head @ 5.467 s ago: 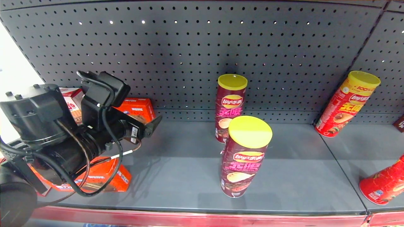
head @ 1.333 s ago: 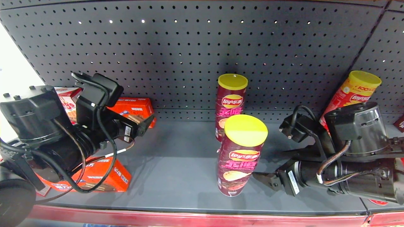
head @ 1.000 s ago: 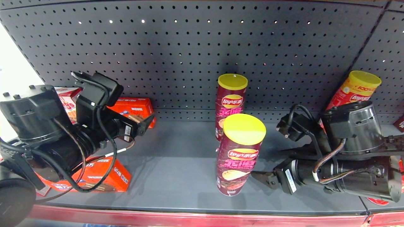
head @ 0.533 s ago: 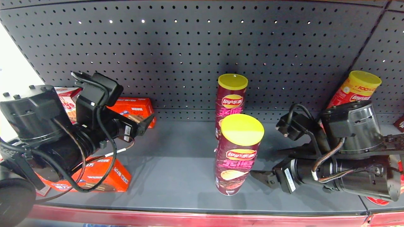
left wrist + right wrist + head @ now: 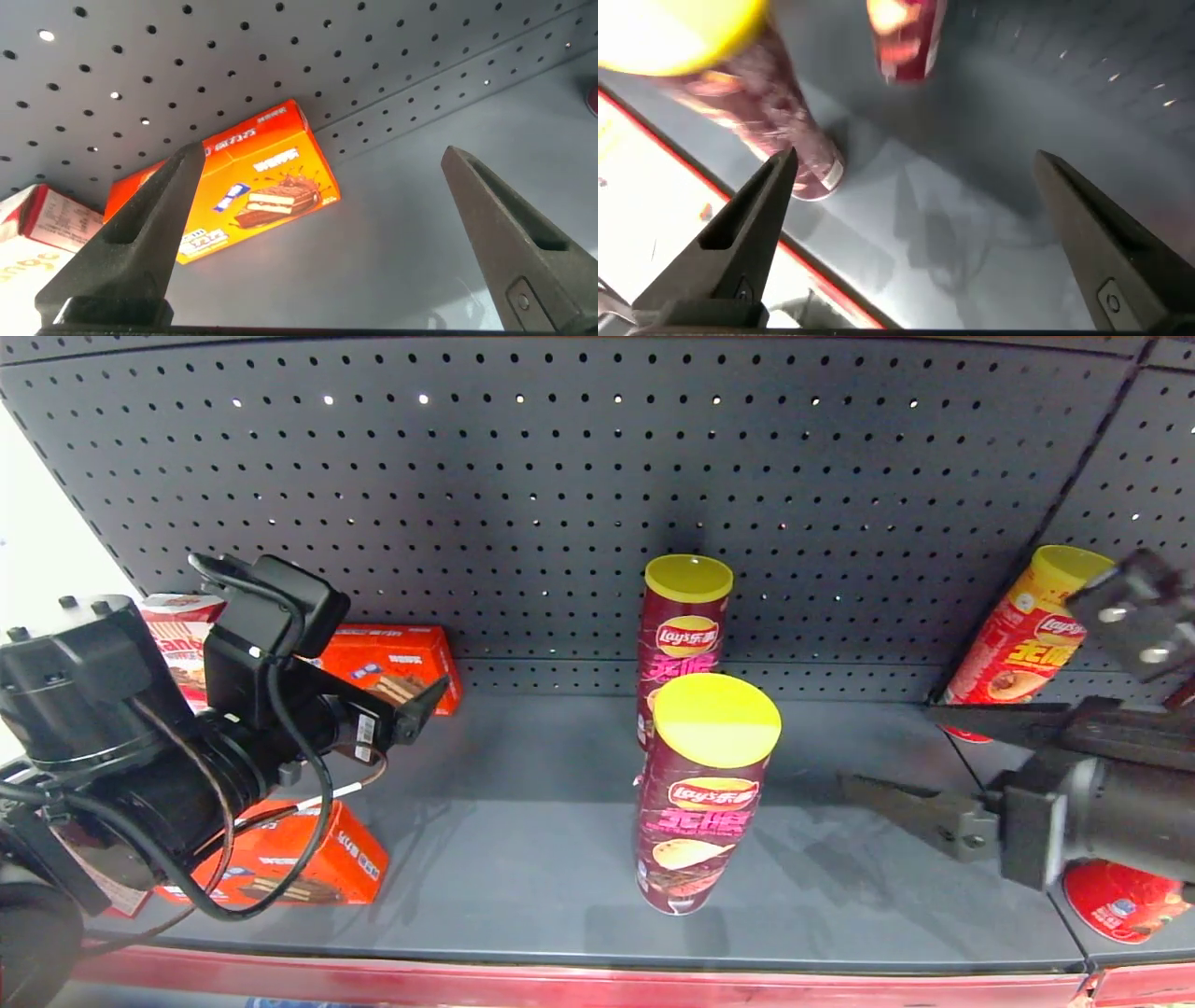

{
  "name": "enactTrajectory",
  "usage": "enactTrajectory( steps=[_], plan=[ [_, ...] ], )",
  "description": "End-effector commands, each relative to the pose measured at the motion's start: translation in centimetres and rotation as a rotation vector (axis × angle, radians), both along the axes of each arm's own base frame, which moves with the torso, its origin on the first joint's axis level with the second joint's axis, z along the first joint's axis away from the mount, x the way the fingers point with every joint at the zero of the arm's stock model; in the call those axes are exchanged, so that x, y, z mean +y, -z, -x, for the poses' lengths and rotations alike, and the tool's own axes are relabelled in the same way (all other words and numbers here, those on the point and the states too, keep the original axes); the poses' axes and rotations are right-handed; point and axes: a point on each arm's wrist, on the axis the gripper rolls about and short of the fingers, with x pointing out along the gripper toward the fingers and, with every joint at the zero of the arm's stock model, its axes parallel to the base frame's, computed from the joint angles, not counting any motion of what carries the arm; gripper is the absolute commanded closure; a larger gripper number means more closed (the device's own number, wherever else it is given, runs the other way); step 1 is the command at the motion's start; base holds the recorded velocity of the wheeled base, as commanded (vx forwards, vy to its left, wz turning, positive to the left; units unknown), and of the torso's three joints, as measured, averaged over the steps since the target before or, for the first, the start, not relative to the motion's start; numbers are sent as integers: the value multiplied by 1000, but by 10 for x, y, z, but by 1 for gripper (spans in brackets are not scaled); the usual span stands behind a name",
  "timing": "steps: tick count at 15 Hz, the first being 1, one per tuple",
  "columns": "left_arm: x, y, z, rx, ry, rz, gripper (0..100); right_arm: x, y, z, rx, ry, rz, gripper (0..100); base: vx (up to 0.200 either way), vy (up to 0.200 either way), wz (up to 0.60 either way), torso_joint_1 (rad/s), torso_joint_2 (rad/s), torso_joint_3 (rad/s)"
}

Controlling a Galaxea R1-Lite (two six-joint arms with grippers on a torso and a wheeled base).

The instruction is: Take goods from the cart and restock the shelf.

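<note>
- Head view: a maroon cardboard chip can with a yellow lid stands upright on the grey metal shelf, with a twin can behind it. The right gripper is spread and empty, well to its right.
- Left wrist view: the left gripper is spread and empty. An orange cardboard biscuit box lies against the pegboard.
- Right wrist view: both cans stand ahead.

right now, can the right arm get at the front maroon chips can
Probably yes. The right gripper is open and sits to the right of the front can, with bare shelf between them and nothing in the path. The rear can stands close behind, so it may get nudged.
</note>
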Motion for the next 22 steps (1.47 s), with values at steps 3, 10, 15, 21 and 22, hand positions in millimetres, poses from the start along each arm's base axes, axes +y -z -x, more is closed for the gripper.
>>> enactTrajectory(
  steps=[3,10,15,21,22],
  plan=[
    [5,-2,-1,-7,-20,0,0,-81,19,94,-190,-42,-129,0,0,0,0,0,0,0],
    [8,3,0,8,-31,-4,0,-140,113,152,-169,14,-100,0,0,0,0,0,0,0],
    [11,2,0,6,-44,-4,0,-136,174,156,-123,212,-54,0,0,0,0,0,0,0],
    [10,2,0,3,-37,-23,0,-126,171,157,-78,642,-58,0,0,0,0,0,0,0],
    [9,2,0,2,-35,-25,0,-128,172,157,-83,700,-54,0,0,0,0,0,0,0]
  ],
)
